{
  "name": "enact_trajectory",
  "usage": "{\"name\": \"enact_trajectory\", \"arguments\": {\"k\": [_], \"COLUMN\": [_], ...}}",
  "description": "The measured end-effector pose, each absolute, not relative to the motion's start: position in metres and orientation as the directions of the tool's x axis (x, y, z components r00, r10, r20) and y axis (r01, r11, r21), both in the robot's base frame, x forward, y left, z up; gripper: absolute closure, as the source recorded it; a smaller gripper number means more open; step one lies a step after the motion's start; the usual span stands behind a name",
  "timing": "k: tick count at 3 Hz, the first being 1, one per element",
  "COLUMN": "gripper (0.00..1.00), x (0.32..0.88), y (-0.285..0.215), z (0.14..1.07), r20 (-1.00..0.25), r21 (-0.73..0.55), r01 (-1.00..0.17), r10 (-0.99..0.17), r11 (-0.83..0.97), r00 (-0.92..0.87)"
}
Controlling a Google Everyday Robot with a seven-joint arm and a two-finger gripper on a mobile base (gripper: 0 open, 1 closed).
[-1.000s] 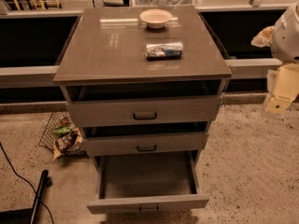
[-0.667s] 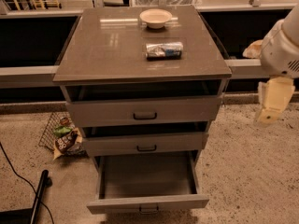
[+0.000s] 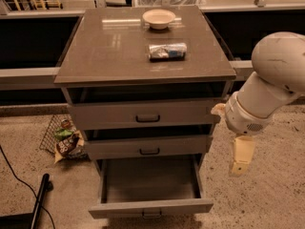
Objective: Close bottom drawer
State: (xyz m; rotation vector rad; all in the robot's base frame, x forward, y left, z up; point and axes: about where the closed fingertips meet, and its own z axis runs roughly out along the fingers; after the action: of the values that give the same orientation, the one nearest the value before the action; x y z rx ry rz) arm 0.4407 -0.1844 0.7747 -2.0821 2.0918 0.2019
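The bottom drawer (image 3: pixel 150 207) of the grey cabinet (image 3: pixel 143 56) is pulled far out, and its inside looks empty. Its thin front panel has a small dark handle (image 3: pixel 151 214) at the lower edge of the view. The middle drawer (image 3: pixel 148 148) and top drawer (image 3: pixel 143 114) above it stand slightly out. My white arm (image 3: pixel 271 80) reaches in from the right. My gripper (image 3: pixel 240 157) hangs beside the cabinet's right side, level with the middle and bottom drawers, touching nothing.
A pale bowl (image 3: pixel 158 18) and a can lying on its side (image 3: pixel 167 51) rest on the cabinet top. A wire basket with packets (image 3: pixel 64 137) sits on the floor at the left. A black cable and pole (image 3: pixel 33 199) lie at the lower left.
My arm has swung left and down, from the right edge of the view to just beside the cabinet's right side. The drawers have not moved.
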Motion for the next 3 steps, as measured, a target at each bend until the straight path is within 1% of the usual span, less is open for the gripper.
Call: {"name": "enact_trajectory", "arguments": {"k": [1, 2, 3], "gripper": [0.0, 0.0, 0.0], "x": [0.441, 0.441, 0.432], "y": [-0.184, -0.185, -0.181], "z": [0.775, 0.751, 0.687], "r20": [-0.224, -0.202, -0.216], "r21": [-0.032, 0.011, 0.07], "r01": [-0.999, -1.0, -0.997], "r10": [-0.975, -0.979, -0.976], "r11": [0.008, 0.019, -0.019], "r00": [-0.001, -0.021, 0.004]}}
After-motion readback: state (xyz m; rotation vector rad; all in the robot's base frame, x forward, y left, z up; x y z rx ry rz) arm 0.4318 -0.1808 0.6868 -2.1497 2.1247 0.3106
